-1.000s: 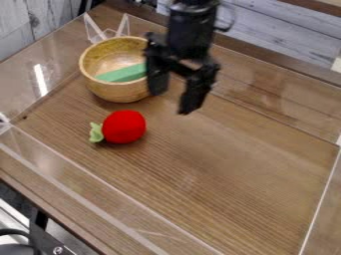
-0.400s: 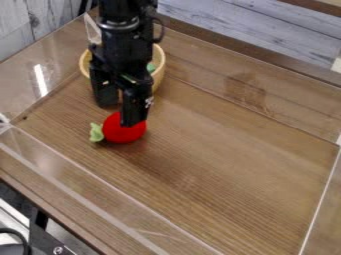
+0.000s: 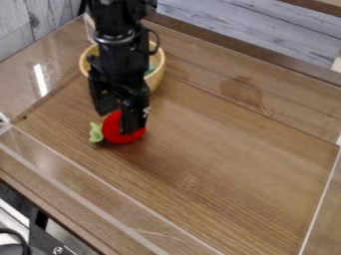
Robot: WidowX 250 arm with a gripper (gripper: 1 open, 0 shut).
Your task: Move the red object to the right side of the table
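Observation:
The red object [image 3: 124, 134], a small round toy fruit with a light green leafy stem at its left, rests on the brown wood-grain table [image 3: 226, 169] left of centre. My black gripper [image 3: 122, 112] hangs straight down over it, open, one finger on each side of the fruit's upper half. The jaws stand apart and I see no squeeze on the fruit. The arm hides the top of the fruit.
A tan wooden bowl [image 3: 155, 68] with a flat green piece inside stands just behind the gripper, mostly hidden by the arm. Clear plastic walls [image 3: 40, 149] edge the table on all sides. Bare wood stretches to the right.
My gripper swung left from beside the bowl to above the red fruit, then dropped lower around it. Its jaws stayed open. The fruit has not moved.

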